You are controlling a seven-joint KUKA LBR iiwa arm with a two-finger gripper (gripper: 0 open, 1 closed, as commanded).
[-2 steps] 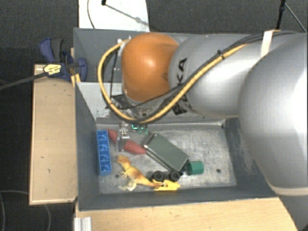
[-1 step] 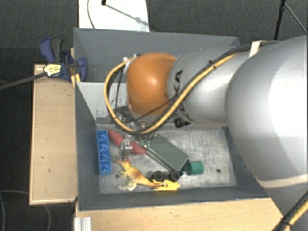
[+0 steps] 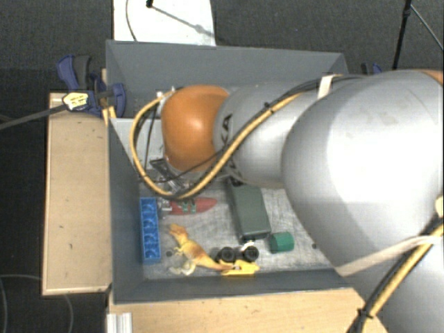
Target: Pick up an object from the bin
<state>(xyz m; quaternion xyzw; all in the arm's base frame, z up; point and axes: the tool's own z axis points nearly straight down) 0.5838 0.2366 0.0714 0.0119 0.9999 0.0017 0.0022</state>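
Approach step: gripper (image 3: 168,184) low at the bin's (image 3: 208,288) left, just above a red toy (image 3: 198,205) beside a blue brick (image 3: 149,229); its state cannot be told. Next, probably centring on the toy before closing.

The silver arm (image 3: 347,165) stretches in from the right, orange-covered wrist (image 3: 191,123) angled downward, yellow cable (image 3: 137,134) looped beside it.

Partly under hand (image 3: 170,188): red thing (image 3: 203,204); arm (image 3: 333,151) hides bin (image 3: 125,255) right.
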